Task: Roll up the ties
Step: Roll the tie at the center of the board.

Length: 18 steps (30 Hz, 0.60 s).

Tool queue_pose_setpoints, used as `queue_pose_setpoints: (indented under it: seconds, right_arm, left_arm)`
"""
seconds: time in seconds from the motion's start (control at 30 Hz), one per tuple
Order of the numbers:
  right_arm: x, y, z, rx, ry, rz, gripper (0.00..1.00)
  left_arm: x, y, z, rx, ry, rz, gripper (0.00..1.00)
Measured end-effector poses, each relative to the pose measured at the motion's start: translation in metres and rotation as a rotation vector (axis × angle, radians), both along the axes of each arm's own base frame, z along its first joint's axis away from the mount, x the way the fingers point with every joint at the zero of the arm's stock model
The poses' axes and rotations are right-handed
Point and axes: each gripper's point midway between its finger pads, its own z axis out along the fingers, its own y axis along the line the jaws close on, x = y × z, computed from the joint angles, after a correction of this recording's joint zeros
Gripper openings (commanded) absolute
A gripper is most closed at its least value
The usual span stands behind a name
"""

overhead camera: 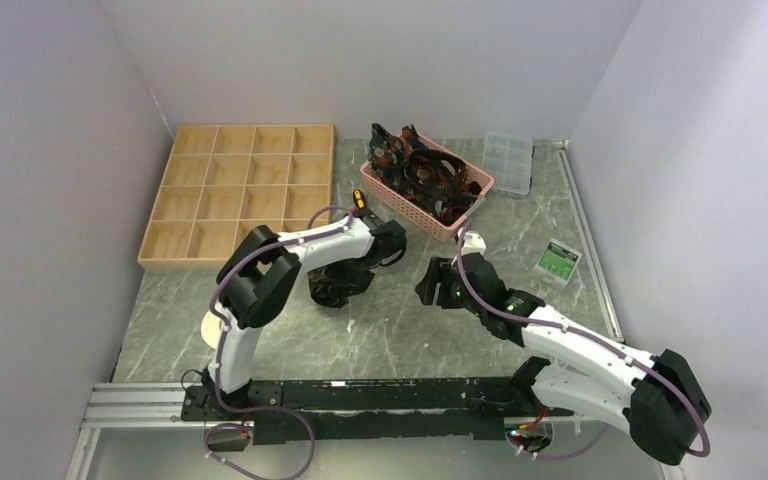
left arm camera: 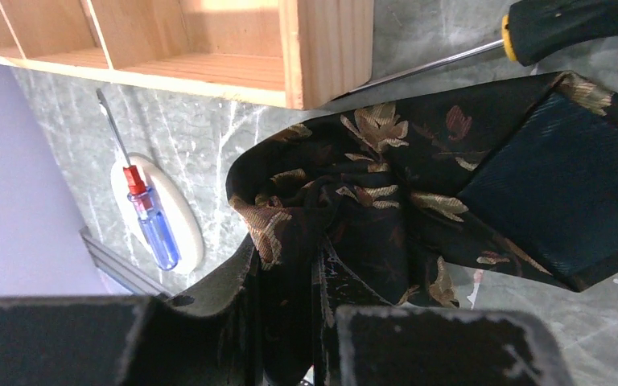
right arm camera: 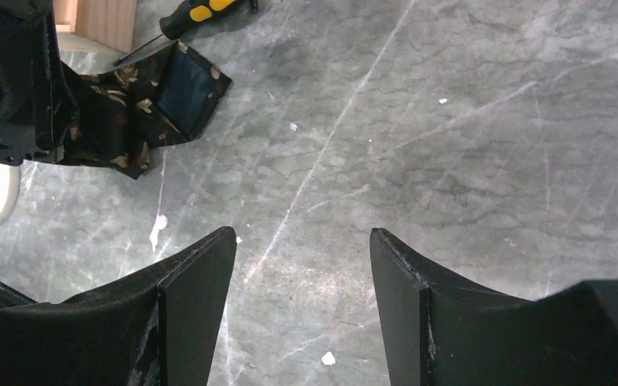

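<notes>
- One floral tie, loosely coiled with its roll judged unfinished, is pinched in the narrowed left gripper beside the wooden tray's near right corner.
- The right gripper is held wide and empty.
- More ties are seen unrolled in the pink basket.

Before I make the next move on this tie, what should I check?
1. Left gripper shut on the tie: ok.
2. Tie fully rolled: not ok, wide end lies flat.
3. Right gripper open and empty: ok.
4. Yellow-handled screwdriver clear of the fabric: not ok, lies right beside it.
5. Roll tightness inside the jaws: cannot tell.
</notes>
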Motion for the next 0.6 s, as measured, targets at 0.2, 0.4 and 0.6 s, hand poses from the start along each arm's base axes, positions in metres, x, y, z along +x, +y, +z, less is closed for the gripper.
queue_pose_setpoints:
  seconds: [0.2,0.4,0.6]
  right_arm:
    - [-0.005,-0.011,-0.007,-0.007,0.008,-0.017,0.67]
    - [-0.007,-0.017,-0.014,-0.018,0.02,-0.028,0.67]
    - [-0.008,-0.018,-0.015,-0.019,0.024,-0.028,0.67]
  left_arm:
    - [-0.001,-0.01,0.001,0.067,0.02,-0.025,0.03]
    - [0.002,-0.028,0.002,0.078,0.025,-0.053,0.06]
    - [0.004,-0.037,-0.001,0.077,0.036,-0.067,0.28]
